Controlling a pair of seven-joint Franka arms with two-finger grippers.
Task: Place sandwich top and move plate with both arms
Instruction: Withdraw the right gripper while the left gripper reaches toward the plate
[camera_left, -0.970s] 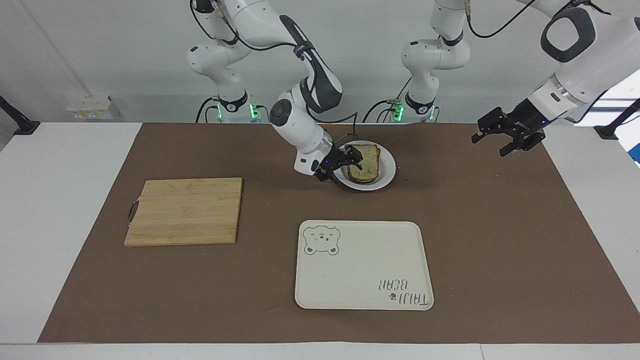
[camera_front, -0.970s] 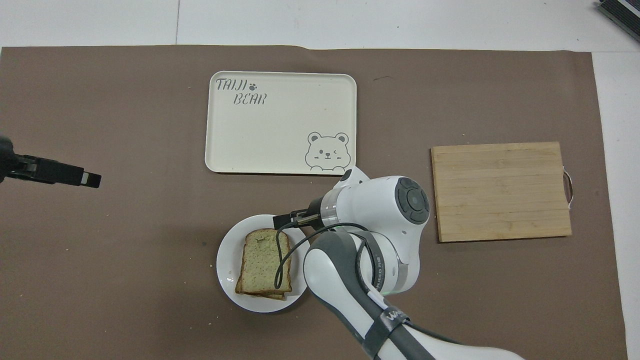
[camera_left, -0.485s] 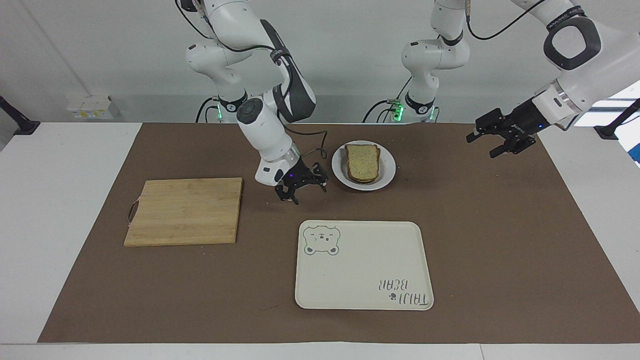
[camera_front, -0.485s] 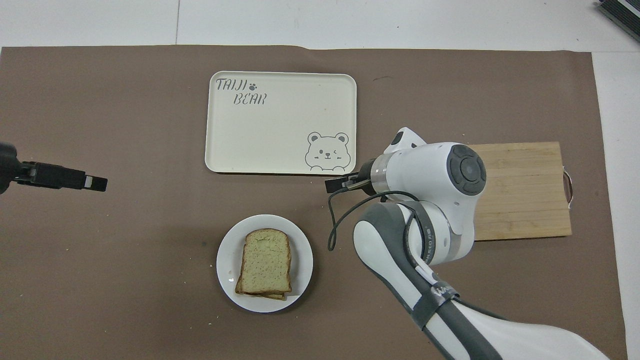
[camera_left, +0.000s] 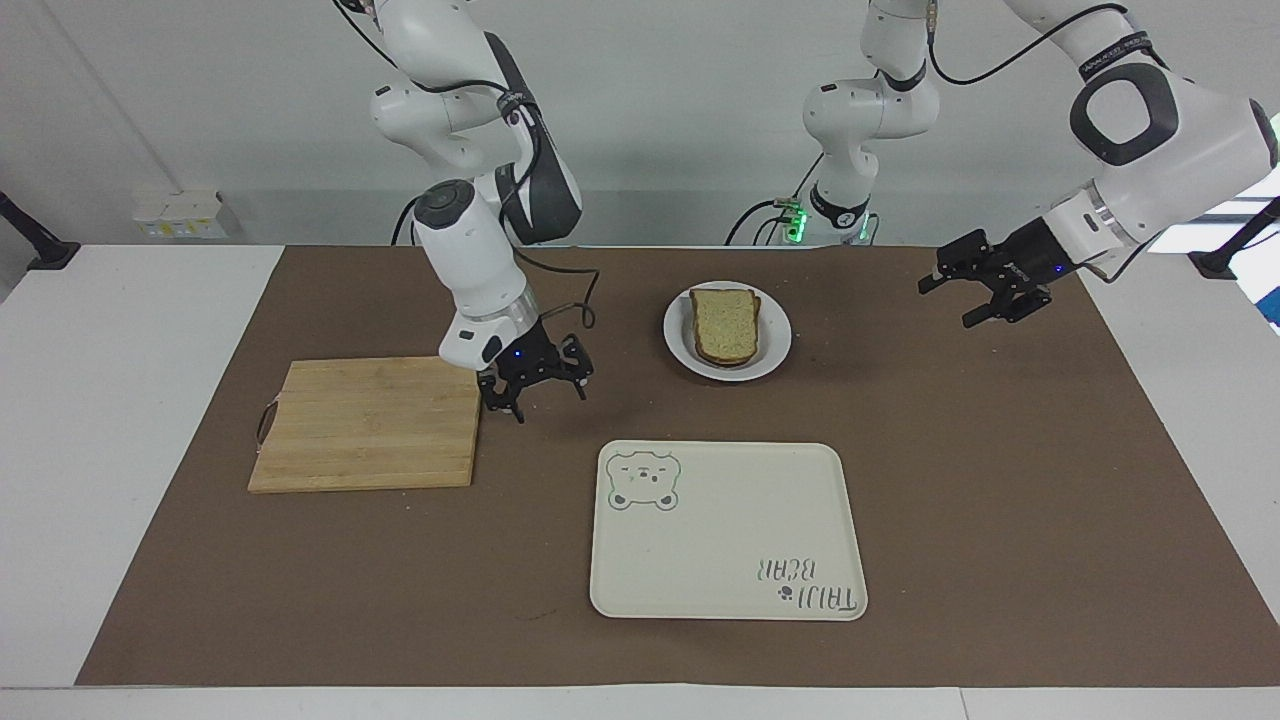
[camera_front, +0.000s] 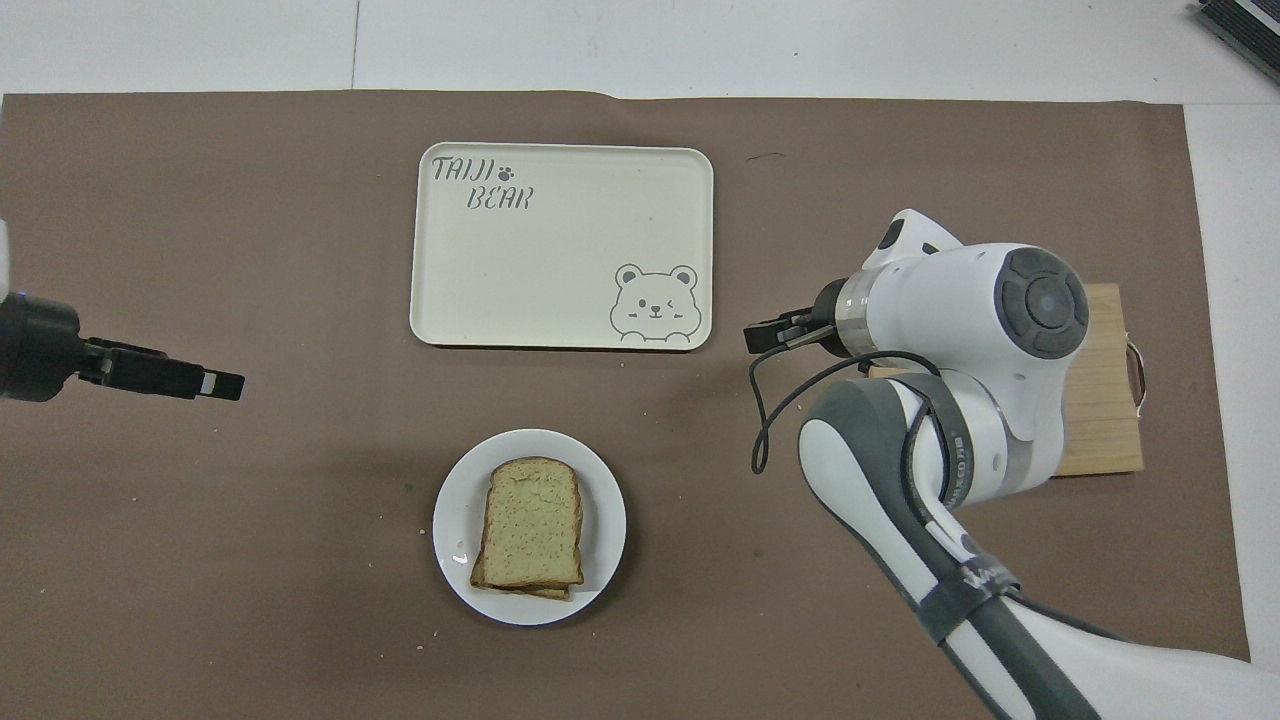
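The sandwich top (camera_left: 725, 324) sits stacked on the white plate (camera_left: 775, 352) – between the empty, spread-jawed right gripper (camera_left: 535, 385) and left gripper (camera_left: 985, 290) (both aloft) – plate move remains.

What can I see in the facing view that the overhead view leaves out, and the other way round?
Only the facing view shows both arms' bases, the wall, and the whole cutting board. Only the overhead view shows the tray's lettering upright; there the right arm covers much of the board. Both show the sandwich top on the plate, nearer the robots than the tray, the open right gripper beside the board, and the open left gripper over the mat.
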